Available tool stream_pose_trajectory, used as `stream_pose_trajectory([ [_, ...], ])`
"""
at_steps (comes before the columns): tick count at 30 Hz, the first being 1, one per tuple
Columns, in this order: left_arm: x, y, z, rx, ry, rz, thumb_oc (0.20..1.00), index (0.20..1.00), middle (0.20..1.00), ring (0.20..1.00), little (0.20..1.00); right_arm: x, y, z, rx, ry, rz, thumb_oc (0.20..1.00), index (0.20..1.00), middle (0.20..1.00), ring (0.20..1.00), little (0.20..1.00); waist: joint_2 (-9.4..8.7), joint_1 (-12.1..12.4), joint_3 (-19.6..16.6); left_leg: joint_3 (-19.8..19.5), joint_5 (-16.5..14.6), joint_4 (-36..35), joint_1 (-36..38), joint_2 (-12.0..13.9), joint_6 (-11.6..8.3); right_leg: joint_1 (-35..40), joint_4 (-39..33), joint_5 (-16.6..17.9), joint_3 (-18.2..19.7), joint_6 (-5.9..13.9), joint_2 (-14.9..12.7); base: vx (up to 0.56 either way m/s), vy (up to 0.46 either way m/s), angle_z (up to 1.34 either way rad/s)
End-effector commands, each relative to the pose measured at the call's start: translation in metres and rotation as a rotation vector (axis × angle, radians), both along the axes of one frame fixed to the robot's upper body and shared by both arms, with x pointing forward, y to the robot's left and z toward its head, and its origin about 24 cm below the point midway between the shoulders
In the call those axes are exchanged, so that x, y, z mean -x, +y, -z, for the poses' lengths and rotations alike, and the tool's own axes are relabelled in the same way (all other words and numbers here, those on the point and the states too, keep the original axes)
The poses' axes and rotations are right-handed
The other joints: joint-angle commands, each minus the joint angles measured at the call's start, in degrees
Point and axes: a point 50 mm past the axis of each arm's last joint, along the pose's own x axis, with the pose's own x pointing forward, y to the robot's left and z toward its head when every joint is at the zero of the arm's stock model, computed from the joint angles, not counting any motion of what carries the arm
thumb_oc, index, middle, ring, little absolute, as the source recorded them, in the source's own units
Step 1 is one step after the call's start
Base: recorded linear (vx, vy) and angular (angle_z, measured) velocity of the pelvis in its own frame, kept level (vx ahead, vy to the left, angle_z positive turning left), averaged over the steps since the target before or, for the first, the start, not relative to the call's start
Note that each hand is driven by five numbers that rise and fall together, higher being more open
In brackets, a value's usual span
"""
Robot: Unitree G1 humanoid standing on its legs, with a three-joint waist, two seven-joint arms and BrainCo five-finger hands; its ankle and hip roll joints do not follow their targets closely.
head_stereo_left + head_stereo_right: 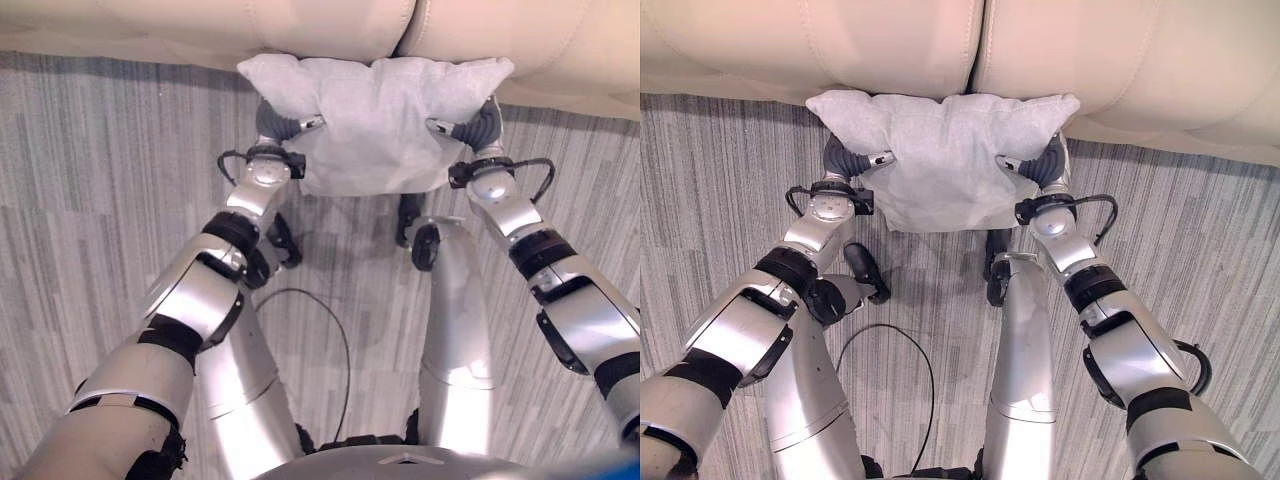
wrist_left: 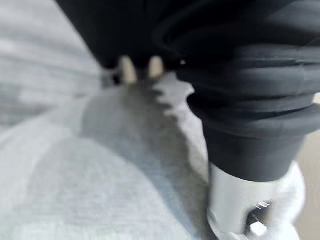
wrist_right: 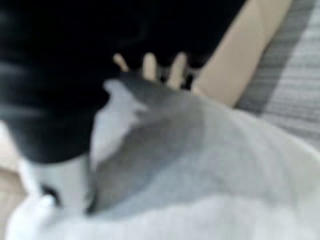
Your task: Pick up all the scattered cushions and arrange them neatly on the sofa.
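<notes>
I see one pale grey cushion (image 1: 372, 122) held up off the floor between my two hands, out in front of me at the near edge of the sofa (image 1: 330, 25). Its far edge sits against, or just over, the sofa's front, right where the seam between the two cream seat sections runs down; I cannot tell whether it is actually resting on the sofa or only touching it. The cushion sags a little in the middle and its two far corners stick out past my hands, one to the left and one to the right.

My left hand (image 1: 288, 124) is on the cushion's left side, with a silver thumb lying across the top face of the fabric and the fingers wrapped round underneath, so it is gripping the cushion. In the left wrist view I can see the fingers (image 2: 129, 70) pressing into the grey cloth beyond the dark cover.

My right hand (image 1: 462, 127) mirrors it on the cushion's right side, thumb on top and fingers below, clamped on the fabric. The right wrist view shows the fingers (image 3: 150, 66) dug into the cushion's edge, with a strip of my own pale leg and striped floor past them.

Under the cushion and all around the near side lies the grey striped carpet (image 1: 90, 180), running up to the sofa's base.
</notes>
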Motion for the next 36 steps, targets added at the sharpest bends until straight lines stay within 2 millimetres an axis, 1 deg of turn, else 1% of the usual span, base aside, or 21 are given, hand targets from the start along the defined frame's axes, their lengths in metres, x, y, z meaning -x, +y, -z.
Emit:
stream_pose_trajectory([
  [1,0.008,-0.052,-0.044,0.118,-0.193,0.207,0.200,0.200,0.200,0.200,0.200,0.014,0.080,-0.036,-0.022,-0.170,-0.329,0.200,0.200,0.200,0.200,0.200,2.58,0.30,-2.07,-7.23,5.27,-9.35,-2.33,-3.72,-0.31,2.71,-3.34,-1.58,1.55,1.24,1.61,0.00,0.000,0.00],
  [7,0.014,-0.049,-0.043,0.122,-0.219,0.233,0.200,0.200,0.200,0.200,0.200,0.023,0.080,-0.034,-0.047,-0.201,-0.361,0.200,0.200,0.200,0.200,0.200,3.10,0.27,-4.10,-7.25,5.94,-10.98,-2.33,-3.88,-0.90,2.71,-4.10,-1.10,1.00,1.45,2.08,0.00,0.000,0.00],
  [8,0.016,-0.050,-0.042,0.119,-0.228,0.248,0.200,0.200,0.200,0.200,0.200,0.025,0.079,-0.031,-0.054,-0.204,-0.366,0.200,0.200,0.200,0.200,0.200,3.24,0.28,-4.96,-7.13,6.18,-11.99,-2.33,-3.94,-1.06,2.71,-4.94,-0.99,0.81,1.47,2.07,0.01,-0.048,-0.01],
  [9,0.020,-0.050,-0.037,0.131,-0.235,0.266,0.200,0.200,0.200,0.200,0.200,0.029,0.073,-0.026,-0.057,-0.208,-0.360,0.200,0.200,0.200,0.200,0.200,3.62,0.25,-7.29,-6.67,6.90,-14.61,-2.30,-4.10,-1.43,2.71,-6.91,-0.83,0.39,1.72,1.98,0.01,-0.064,0.01],
  [12,0.025,-0.051,-0.033,0.135,-0.248,0.286,0.200,0.200,0.200,0.200,0.200,0.034,0.065,-0.018,-0.049,-0.206,-0.352,0.200,0.200,0.200,0.200,0.200,3.57,0.14,-9.73,-5.29,7.85,-17.90,-1.65,-4.25,-1.98,2.76,-8.98,-0.62,0.40,1.85,1.62,-0.02,-0.046,0.15],
  [13,0.033,-0.051,-0.028,0.153,-0.266,0.314,0.200,0.200,0.200,0.200,0.200,0.040,0.057,-0.008,-0.049,-0.203,-0.348,0.200,0.200,0.200,0.200,0.200,3.56,0.07,-11.68,-4.04,8.94,-22.01,0.93,-4.29,-2.66,4.74,-11.72,-0.43,0.13,2.04,1.21,-0.07,-0.028,0.22],
  [18,0.045,-0.048,-0.016,0.162,-0.280,0.349,0.200,0.200,0.200,0.200,0.200,0.052,0.047,0.005,-0.062,-0.200,-0.349,0.200,0.200,0.200,0.200,0.200,3.70,-0.32,-13.24,-3.28,10.65,-28.69,7.41,-4.21,-3.47,11.70,-17.85,0.39,-1.57,2.73,0.80,-0.07,-0.003,0.06],
  [19,0.048,-0.048,-0.012,0.170,-0.280,0.355,0.200,0.200,0.200,0.200,0.200,0.055,0.045,0.009,-0.064,-0.197,-0.348,0.200,0.200,0.200,0.200,0.200,3.76,-0.52,-13.51,-2.98,11.20,-30.64,9.61,-4.05,-3.81,13.87,-19.47,0.70,-2.17,3.02,0.60,-0.06,0.012,0.02],
  [20,0.054,-0.047,-0.003,0.191,-0.274,0.376,0.200,0.200,0.200,0.200,0.200,0.060,0.039,0.018,-0.067,-0.182,-0.342,0.200,0.200,0.200,0.200,0.200,3.94,-0.83,-14.53,-2.70,12.08,-35.11,14.21,-3.72,-4.23,18.03,-23.08,1.16,-3.16,3.64,0.12,-0.08,0.026,0.03],
  [23,0.067,-0.045,0.013,0.185,-0.264,0.407,0.200,0.200,0.200,0.200,0.200,0.072,0.033,0.033,-0.073,-0.163,-0.342,0.200,0.200,0.200,0.200,0.200,3.90,-1.50,-15.20,-2.10,13.83,-42.20,22.94,-4.04,-4.86,25.89,-29.36,2.50,-4.20,4.26,-0.54,-0.03,0.019,0.07],
  [25,0.072,-0.046,0.018,0.198,-0.260,0.423,0.200,0.200,0.200,0.200,0.200,0.076,0.031,0.038,-0.088,-0.154,-0.341,0.200,0.200,0.200,0.200,0.200,3.85,-1.67,-15.79,-2.05,14.35,-44.32,25.45,-3.95,-5.30,28.42,-31.43,2.78,-4.67,4.44,-0.96,0.01,0.006,0.02],
  [26,0.076,-0.045,0.025,0.206,-0.246,0.430,0.200,0.200,0.200,0.200,0.200,0.080,0.029,0.045,-0.105,-0.137,-0.342,0.200,0.200,0.200,0.200,0.200,3.81,-1.86,-16.47,-1.79,14.59,-46.34,27.95,-4.02,-5.54,30.73,-33.17,3.13,-5.14,4.74,-1.25,0.04,0.012,0.03],
  [27,0.083,-0.046,0.039,0.229,-0.214,0.449,0.200,0.200,0.200,0.200,0.200,0.086,0.026,0.054,-0.120,-0.114,-0.342,0.200,0.200,0.200,0.200,0.200,3.51,-2.23,-17.10,-1.43,15.38,-49.89,32.97,-4.86,-6.04,35.87,-36.98,3.63,-6.09,4.94,-1.50,0.06,0.027,0.06],
  [28,0.087,-0.045,0.045,0.241,-0.202,0.448,0.200,0.200,0.200,0.200,0.200,0.089,0.024,0.060,-0.124,-0.100,-0.338,0.200,0.200,0.200,0.200,0.200,3.38,-2.36,-17.32,-1.15,15.77,-52.26,36.36,-5.32,-6.21,38.98,-39.25,4.01,-6.48,5.06,-1.55,0.05,0.014,0.09],
  [29,0.087,-0.045,0.045,0.241,-0.201,0.448,0.200,0.200,0.200,0.200,0.200,0.089,0.024,0.060,-0.124,-0.100,-0.338,0.200,0.200,0.200,0.200,0.200,3.36,-2.36,-17.23,-1.14,15.81,-52.35,36.52,-5.34,-6.21,39.12,-39.32,4.03,-6.48,5.07,-1.55,0.04,0.035,0.13],
  [30,0.091,-0.042,0.050,0.259,-0.196,0.447,0.200,0.200,0.200,0.200,0.200,0.093,0.020,0.063,-0.115,-0.095,-0.334,0.200,0.200,0.200,0.200,0.200,3.20,-2.50,-17.45,-1.01,16.05,-53.39,39.06,-5.57,-6.35,41.72,-40.56,4.36,-6.92,5.18,-1.73,0.10,0.056,0.12],
  [31,0.098,-0.040,0.064,0.287,-0.156,0.450,0.200,0.200,0.200,0.200,0.200,0.100,0.014,0.072,-0.099,-0.060,-0.326,0.200,0.200,0.200,0.200,0.200,2.83,-2.65,-17.48,-0.49,16.35,-56.14,45.22,-6.04,-6.62,47.92,-43.88,4.93,-7.65,5.43,-2.01,0.08,0.098,0.08],
  [32,0.100,-0.039,0.068,0.302,-0.143,0.448,0.200,0.200,0.200,0.200,0.200,0.102,0.013,0.075,-0.095,-0.050,-0.327,0.200,0.200,0.200,0.200,0.200,2.67,-2.71,-17.42,0.27,17.94,-57.76,47.42,-6.34,-6.22,50.16,-45.77,6.59,-8.40,5.22,-2.30,0.11,0.098,0.03],
  [34,0.105,-0.035,0.079,0.310,-0.109,0.442,0.200,0.200,0.200,0.200,0.200,0.107,0.007,0.083,-0.094,-0.021,-0.319,0.200,0.200,0.200,0.200,0.200,2.23,-2.92,-17.24,0.73,18.15,-59.74,53.11,-7.01,-6.46,56.37,-48.93,7.07,-9.06,5.55,-2.43,0.09,0.074,0.08],
  [35,0.105,-0.035,0.079,0.310,-0.109,0.442,0.200,0.200,0.200,0.200,0.200,0.108,0.007,0.083,-0.095,-0.021,-0.319,0.200,0.200,0.200,0.200,0.200,2.18,-2.90,-16.95,0.76,18.20,-59.93,53.55,-7.03,-6.46,56.81,-49.10,7.12,-9.08,5.56,-2.43,0.16,0.098,0.13],
  [36,0.111,-0.032,0.090,0.316,-0.079,0.436,0.200,0.200,0.200,0.200,0.200,0.113,0.002,0.089,-0.085,-0.001,-0.308,0.200,0.200,0.200,0.200,0.200,1.76,-2.95,-16.88,1.21,18.08,-61.12,58.51,-7.67,-6.61,62.45,-51.68,7.48,-9.70,6.09,-2.56,0.18,0.114,0.09],
])
